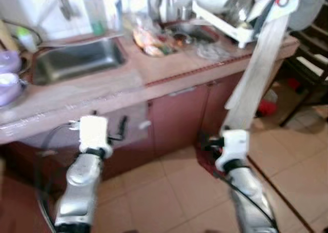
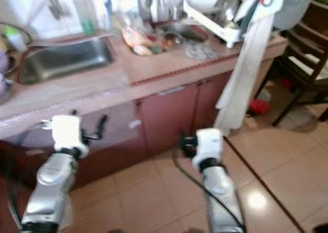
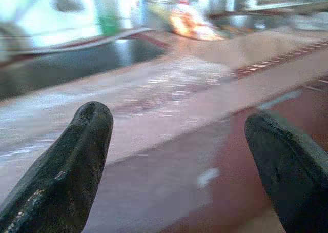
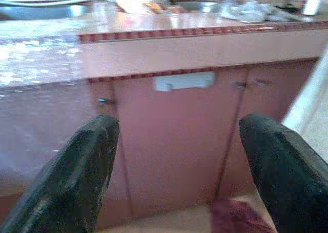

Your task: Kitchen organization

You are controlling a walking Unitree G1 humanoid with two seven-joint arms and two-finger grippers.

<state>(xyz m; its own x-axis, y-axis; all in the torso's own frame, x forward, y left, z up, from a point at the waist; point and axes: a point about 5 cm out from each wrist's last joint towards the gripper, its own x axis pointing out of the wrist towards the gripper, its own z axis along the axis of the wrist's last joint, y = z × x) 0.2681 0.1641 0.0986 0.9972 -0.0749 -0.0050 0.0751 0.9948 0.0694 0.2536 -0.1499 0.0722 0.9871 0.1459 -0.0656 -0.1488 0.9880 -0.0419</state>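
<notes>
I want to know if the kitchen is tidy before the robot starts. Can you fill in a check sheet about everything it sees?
Surface: pinkish-brown kitchen counter, bare in the middle, crowded at the back.
Job's things: steel sink basin looks empty; white dish rack holds metal dishes.
Clutter: clear bottle with green liquid, colourful plastic-wrapped food, two lilac containers at the counter's left end.
Grippers: left gripper open, holding nothing, aimed at the counter edge; right gripper open, holding nothing, facing the reddish cabinet doors.
Cables: black cable loops beside the left arm.
Surroundings: pale cloth hanging off the counter, dark wooden chair, tan tiled floor.
</notes>
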